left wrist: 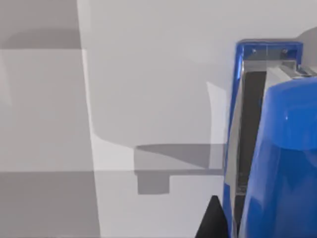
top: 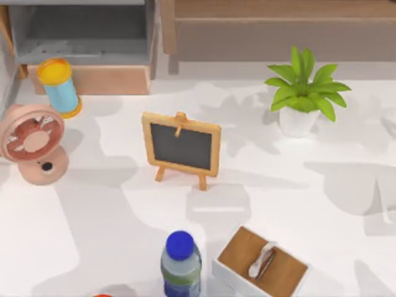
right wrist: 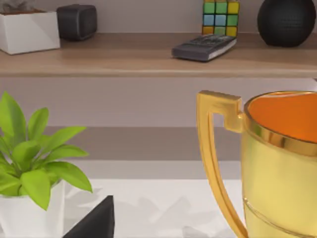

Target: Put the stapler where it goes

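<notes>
Here the stapler (left wrist: pixel 277 163) sits close before the left wrist camera, over the white counter (left wrist: pixel 148 99); whether the left hand grips it, I cannot tell. Best to carry it level and slowly toward its destination.

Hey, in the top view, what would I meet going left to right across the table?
Pink fan → light-blue cylinder with yellow ends → little chalkboard → potted plant.
</notes>
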Robot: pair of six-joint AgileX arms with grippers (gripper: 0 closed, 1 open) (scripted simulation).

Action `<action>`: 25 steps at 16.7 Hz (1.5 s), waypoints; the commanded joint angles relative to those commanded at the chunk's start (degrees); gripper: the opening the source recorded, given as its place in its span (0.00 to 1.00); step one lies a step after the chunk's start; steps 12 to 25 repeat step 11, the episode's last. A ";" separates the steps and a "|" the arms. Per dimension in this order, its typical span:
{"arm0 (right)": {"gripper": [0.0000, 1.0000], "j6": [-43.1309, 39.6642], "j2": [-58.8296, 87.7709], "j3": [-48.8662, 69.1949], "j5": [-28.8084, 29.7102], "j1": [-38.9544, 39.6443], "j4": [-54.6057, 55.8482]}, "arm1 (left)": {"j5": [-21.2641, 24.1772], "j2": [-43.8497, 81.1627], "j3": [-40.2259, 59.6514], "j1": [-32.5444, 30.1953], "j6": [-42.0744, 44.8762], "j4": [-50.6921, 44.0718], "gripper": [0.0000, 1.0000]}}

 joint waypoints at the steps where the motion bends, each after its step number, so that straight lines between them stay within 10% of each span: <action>1: 1.00 0.00 0.00 0.00 0.00 0.00 0.00 | 0.00 0.00 0.00 0.00 0.00 0.00 0.68; 6: 1.00 0.00 0.00 0.00 0.00 0.00 0.00 | 0.00 0.00 0.00 0.00 0.00 0.00 1.00; 25: 1.00 0.00 0.00 0.00 0.00 0.00 0.00 | 0.00 0.00 0.00 0.00 0.00 0.00 1.00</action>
